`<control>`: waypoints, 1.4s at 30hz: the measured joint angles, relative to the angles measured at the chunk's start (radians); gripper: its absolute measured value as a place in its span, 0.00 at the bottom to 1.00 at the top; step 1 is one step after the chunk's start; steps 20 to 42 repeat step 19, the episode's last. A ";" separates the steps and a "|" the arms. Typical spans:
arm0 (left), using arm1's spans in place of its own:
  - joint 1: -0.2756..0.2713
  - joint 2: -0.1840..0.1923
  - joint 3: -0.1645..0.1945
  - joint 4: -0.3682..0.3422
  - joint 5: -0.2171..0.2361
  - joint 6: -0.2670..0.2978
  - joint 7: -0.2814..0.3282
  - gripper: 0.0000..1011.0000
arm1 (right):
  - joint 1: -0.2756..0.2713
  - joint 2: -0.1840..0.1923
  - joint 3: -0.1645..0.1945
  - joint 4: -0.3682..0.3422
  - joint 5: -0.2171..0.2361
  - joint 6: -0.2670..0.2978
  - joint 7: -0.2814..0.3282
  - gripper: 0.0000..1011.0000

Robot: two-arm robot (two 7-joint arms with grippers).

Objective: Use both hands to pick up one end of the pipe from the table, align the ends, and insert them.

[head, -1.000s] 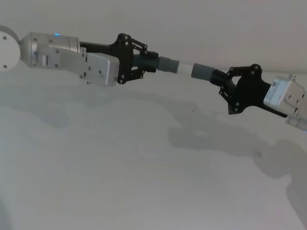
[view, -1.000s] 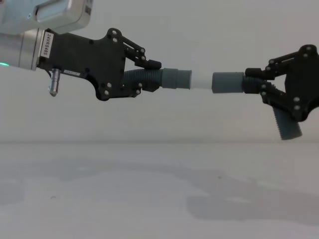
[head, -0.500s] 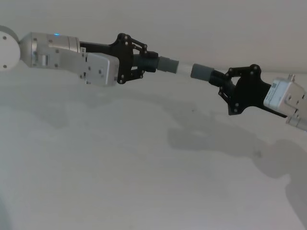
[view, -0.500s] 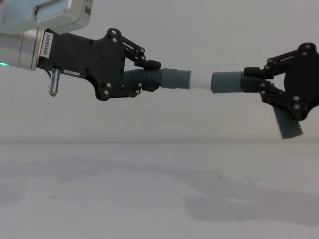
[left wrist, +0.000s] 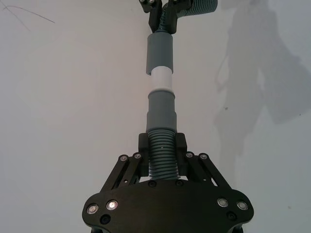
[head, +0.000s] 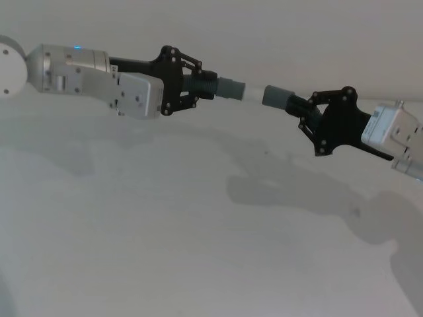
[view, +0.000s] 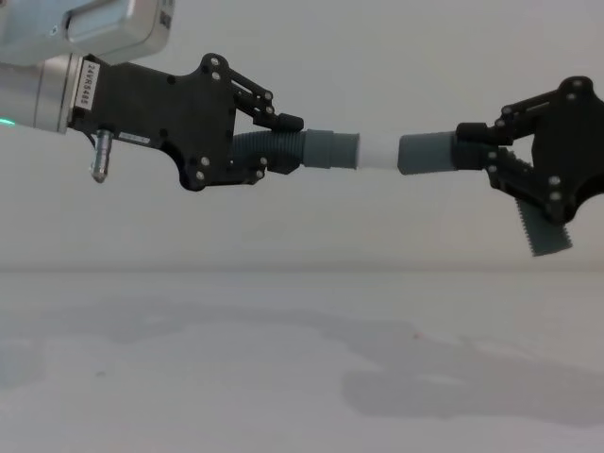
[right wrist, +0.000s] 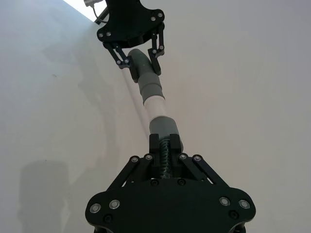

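Note:
Both pipe pieces hang above the table (head: 165, 231). My left gripper (head: 198, 84) is shut on the ribbed pipe (view: 269, 151), whose grey collar (view: 332, 151) and white tip (view: 377, 154) point to the right. My right gripper (head: 305, 109) is shut on the elbow pipe, with its socket (view: 425, 153) facing left and its bent leg (view: 547, 236) hanging down. In the left wrist view the white tip (left wrist: 161, 80) meets the socket mouth (left wrist: 160, 53) in line, with no gap. How deep it sits is hidden.
Only the arms' shadows (head: 277, 191) lie on the white table below the pipes. A plain pale wall (view: 377, 57) stands behind.
My right gripper has edged left and slightly up with the elbow pipe, pressing the socket toward the white tip. The left arm has hardly moved.

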 joint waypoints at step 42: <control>0.000 -0.002 0.000 0.000 0.000 0.000 0.000 0.30 | 0.001 -0.002 -0.002 -0.003 0.004 0.005 0.000 0.10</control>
